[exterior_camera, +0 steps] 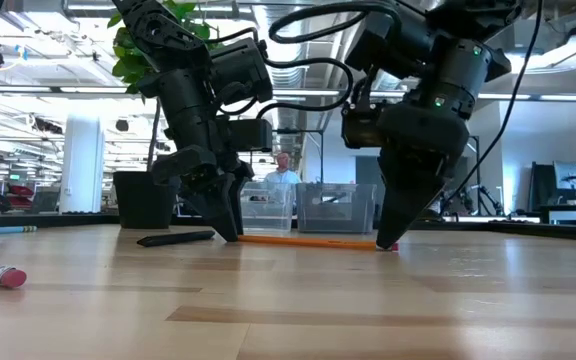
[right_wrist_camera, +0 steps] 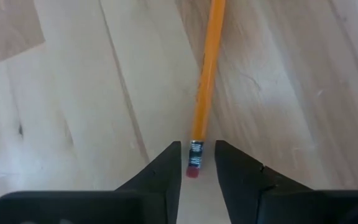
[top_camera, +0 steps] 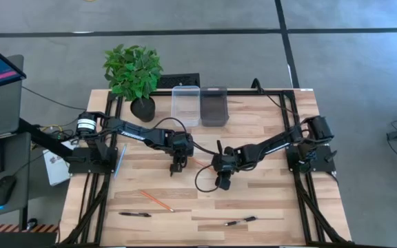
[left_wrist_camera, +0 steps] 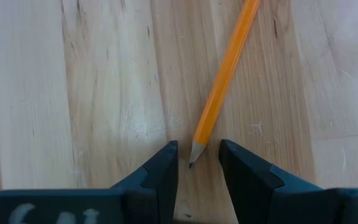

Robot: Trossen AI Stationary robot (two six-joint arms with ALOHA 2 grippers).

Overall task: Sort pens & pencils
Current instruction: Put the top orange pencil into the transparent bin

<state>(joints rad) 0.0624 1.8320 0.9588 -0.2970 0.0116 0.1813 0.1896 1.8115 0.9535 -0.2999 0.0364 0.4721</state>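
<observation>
An orange pencil [top_camera: 200,162] lies flat on the wooden table [top_camera: 267,138], between my two grippers. My left gripper [left_wrist_camera: 197,165] stands open over its sharpened tip [left_wrist_camera: 192,160], one finger on either side and a gap to each. My right gripper [right_wrist_camera: 197,163] stands open over its pink eraser end [right_wrist_camera: 193,171] in the same way. In the low view both grippers point down at the pencil [exterior_camera: 308,240], the left gripper [exterior_camera: 230,232] at one end and the right gripper [exterior_camera: 388,238] at the other. A second pencil [top_camera: 156,200] and two black pens [top_camera: 135,214] [top_camera: 242,221] lie near the table's front edge.
A clear bin [top_camera: 185,105] and a dark bin [top_camera: 214,105] stand side by side at the table's far edge, with a potted plant [top_camera: 134,76] to their left. A person [exterior_camera: 284,175] shows in the room beyond the table.
</observation>
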